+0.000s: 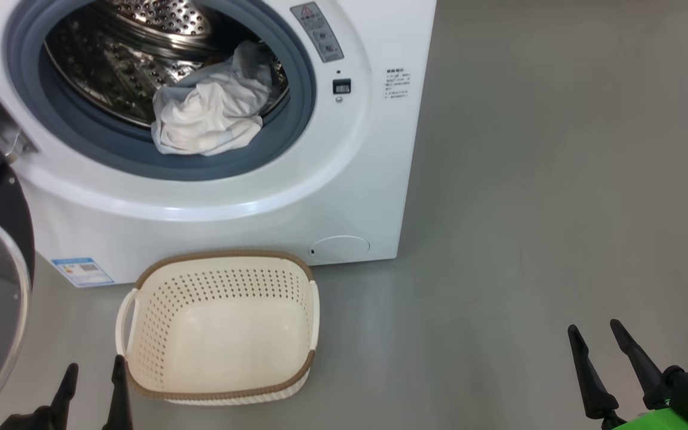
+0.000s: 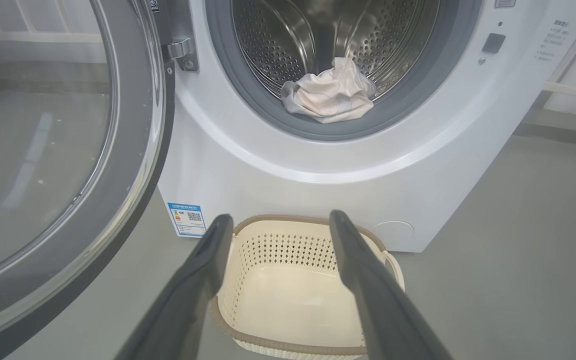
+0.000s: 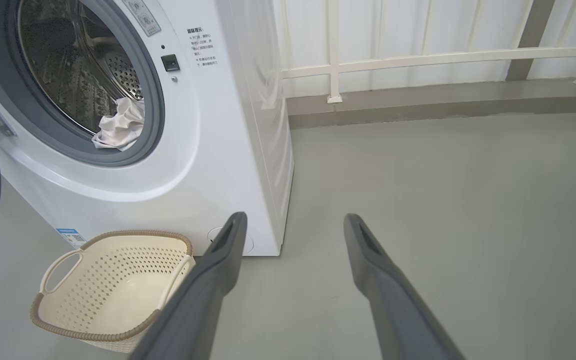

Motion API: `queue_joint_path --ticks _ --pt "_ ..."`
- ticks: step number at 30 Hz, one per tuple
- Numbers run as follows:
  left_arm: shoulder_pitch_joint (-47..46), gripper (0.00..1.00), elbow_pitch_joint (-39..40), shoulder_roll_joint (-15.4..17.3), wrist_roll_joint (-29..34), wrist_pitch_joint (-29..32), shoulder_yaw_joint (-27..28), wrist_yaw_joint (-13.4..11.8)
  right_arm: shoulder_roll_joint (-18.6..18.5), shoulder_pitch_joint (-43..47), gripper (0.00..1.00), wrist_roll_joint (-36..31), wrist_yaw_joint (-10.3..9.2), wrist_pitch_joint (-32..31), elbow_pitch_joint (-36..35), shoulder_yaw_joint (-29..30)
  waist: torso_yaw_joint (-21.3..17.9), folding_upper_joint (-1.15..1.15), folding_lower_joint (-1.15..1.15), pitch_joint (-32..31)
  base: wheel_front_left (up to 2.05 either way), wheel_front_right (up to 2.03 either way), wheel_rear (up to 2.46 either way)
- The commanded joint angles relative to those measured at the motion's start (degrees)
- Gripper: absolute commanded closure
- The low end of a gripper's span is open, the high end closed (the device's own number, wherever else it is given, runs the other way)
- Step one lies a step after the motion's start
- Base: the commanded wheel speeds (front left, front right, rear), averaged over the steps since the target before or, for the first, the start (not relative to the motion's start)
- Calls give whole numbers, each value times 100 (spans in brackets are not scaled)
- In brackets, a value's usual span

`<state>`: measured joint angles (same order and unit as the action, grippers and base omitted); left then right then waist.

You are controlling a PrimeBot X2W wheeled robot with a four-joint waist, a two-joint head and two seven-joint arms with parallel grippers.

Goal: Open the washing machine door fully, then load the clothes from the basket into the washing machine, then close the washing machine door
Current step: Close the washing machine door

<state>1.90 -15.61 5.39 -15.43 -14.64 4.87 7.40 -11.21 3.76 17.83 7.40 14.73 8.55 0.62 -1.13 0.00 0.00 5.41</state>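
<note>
The left fingers [image 1: 120, 394] are held low and spread, empty, beside the basket [image 1: 224, 255]; the right fingers [image 1: 583, 370] likewise, well right.

My fingers [image 2: 368, 285] look like matt dark plastic. The basket [image 1: 218, 292] is perforated cream plastic, the drum [image 1: 105, 77] shiny punched steel, the clothes [image 1: 206, 116] crumpled soft white cloth.
</note>
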Motion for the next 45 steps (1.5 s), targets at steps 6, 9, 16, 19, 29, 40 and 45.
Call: queue_joint_path --ticks 6,9,16,19,29,40,45 --pt "-121 0 212 108 -27 -36 201 9 -79 -36 0 21 9 27 -145 -117 5 0 0 8 -40 40 0" --pt "-137 0 225 110 -26 -36 183 9 -78 -46 0 19 9 27 -150 -121 8 0 0 11 0 0 0" --pt "-142 0 261 74 -16 -36 192 9 -59 -72 0 3 9 27 -150 -127 57 0 0 2 0 0 0" --pt "-125 0 301 42 -14 -36 219 9 -42 -89 0 -5 9 27 -148 -139 133 0 0 -15 0 0 0" --pt "-54 0 391 -59 -39 -36 334 9 -60 -220 0 7 9 27 -109 -362 703 0 0 -36 0 0 0" --pt "165 0 549 -201 -148 -36 514 9 -163 -441 0 37 9 27 -6 -702 1630 0 0 -105 0 0 0" --pt "241 0 574 -231 -202 -36 615 9 -192 -529 0 53 9 27 43 -851 2027 0 0 -124 0 0 0"
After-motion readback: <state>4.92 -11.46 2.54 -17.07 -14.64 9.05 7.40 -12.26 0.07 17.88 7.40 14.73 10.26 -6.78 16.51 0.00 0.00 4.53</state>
